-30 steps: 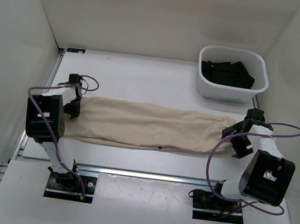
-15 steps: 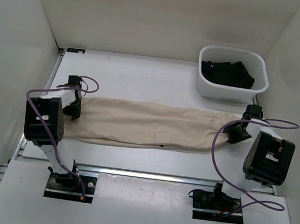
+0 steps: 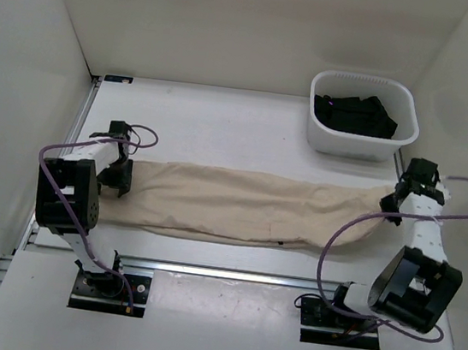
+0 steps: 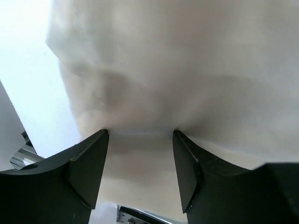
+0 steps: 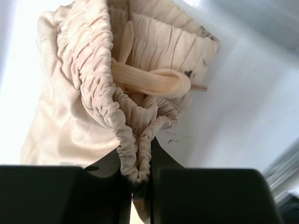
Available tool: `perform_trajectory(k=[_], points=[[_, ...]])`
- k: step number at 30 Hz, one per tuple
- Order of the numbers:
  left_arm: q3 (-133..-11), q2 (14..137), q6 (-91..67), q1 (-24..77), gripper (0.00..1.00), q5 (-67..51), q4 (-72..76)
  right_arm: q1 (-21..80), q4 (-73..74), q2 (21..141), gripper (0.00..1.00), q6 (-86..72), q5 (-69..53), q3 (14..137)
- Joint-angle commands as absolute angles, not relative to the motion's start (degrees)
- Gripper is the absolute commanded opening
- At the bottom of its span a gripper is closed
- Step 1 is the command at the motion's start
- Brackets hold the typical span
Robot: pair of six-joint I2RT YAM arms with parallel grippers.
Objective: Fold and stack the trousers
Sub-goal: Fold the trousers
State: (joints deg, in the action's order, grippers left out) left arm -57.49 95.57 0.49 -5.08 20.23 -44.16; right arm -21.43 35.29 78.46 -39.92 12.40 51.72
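Observation:
The beige trousers [image 3: 238, 206] lie stretched left to right across the white table. My right gripper [image 3: 396, 199] is at their right end, shut on the gathered elastic waistband [image 5: 93, 79], which bunches between the black fingers [image 5: 163, 158]; a flat drawstring loop [image 5: 154, 79] shows above. My left gripper [image 3: 119, 179] is at the left end, over the leg ends. In the left wrist view its fingers [image 4: 91, 163] stand apart and open, tips resting on smooth beige cloth [image 4: 177, 70], with nothing pinched between them.
A white plastic basket [image 3: 354, 144] holding a black garment [image 3: 354, 113] stands at the back right, just behind my right gripper. A metal rail [image 3: 221, 270] runs along the near edge. White walls close in the left, right and back.
My right gripper shut on the waistband and moved right and back, drawing the trousers rightwards and taut. The left gripper opened a little wider at the leg ends.

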Motion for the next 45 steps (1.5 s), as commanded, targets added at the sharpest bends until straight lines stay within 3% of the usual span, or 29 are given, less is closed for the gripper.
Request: perform_trajectory(k=[1, 3, 7, 9, 12, 16, 24, 27, 30, 34, 38, 40, 43, 44, 45], points=[[-58.8, 93.7, 0.0, -4.0, 0.69, 18.6, -46.2, -11.0, 42.3, 72.8, 0.00, -30.8, 29.6, 61.2], [-57.6, 95.9, 0.0, -2.6, 0.69, 18.5, -46.2, -2.9, 45.1, 72.2, 0.00, -30.8, 35.0, 63.4], [-57.6, 100.6, 0.0, -2.0, 0.69, 17.3, -46.2, 28.2, 50.4, 76.5, 0.00, -37.8, 47.6, 68.2], [-57.6, 101.8, 0.0, -1.4, 0.68, 16.0, -46.2, 42.8, 52.5, 83.3, 0.00, -43.5, 50.9, 74.0], [-57.6, 103.0, 0.0, -0.8, 0.66, 15.5, -46.2, 55.2, 59.5, 96.1, 0.00, -49.6, 54.7, 87.9], [-57.6, 103.0, 0.0, 0.3, 0.65, 16.8, -46.2, 63.0, 61.1, 110.8, 0.00, -49.7, 55.3, 104.0], [-59.2, 104.6, 0.0, 1.0, 0.65, 17.9, -46.2, 65.9, 52.6, 119.5, 0.00, -42.1, 44.5, 105.4], [-59.2, 104.6, 0.0, 1.0, 0.65, 17.4, -46.2, 66.4, 49.7, 121.8, 0.19, -36.3, 37.7, 107.4], [-59.2, 104.6, 0.0, 1.0, 0.65, 17.4, -46.2, 69.0, 43.0, 122.3, 0.64, -25.3, 30.2, 108.5], [-59.2, 103.4, 0.0, 1.0, 0.65, 18.0, -46.2, 72.2, 41.3, 117.7, 0.75, -13.5, 28.6, 111.0], [-59.2, 102.3, 0.0, 1.0, 0.65, 19.1, -46.2, 71.6, 35.7, 105.7, 0.75, -15.8, 31.8, 100.2], [-59.2, 102.3, 0.0, 1.0, 0.65, 19.1, -46.2, 68.8, 34.2, 103.1, 0.70, -18.8, 34.3, 92.0], [-59.2, 101.8, 0.0, 1.0, 0.65, 19.1, -46.8, 63.0, 35.8, 102.4, 0.48, -27.0, 31.6, 88.3], [-59.2, 101.8, 0.0, 1.0, 0.66, 19.1, -46.8, 61.5, 35.8, 103.3, 0.33, -29.6, 27.7, 86.4], [-59.2, 101.8, 0.0, 1.0, 0.66, 19.1, -47.4, 60.3, 34.7, 103.3, 0.26, -30.2, 25.9, 85.6]])
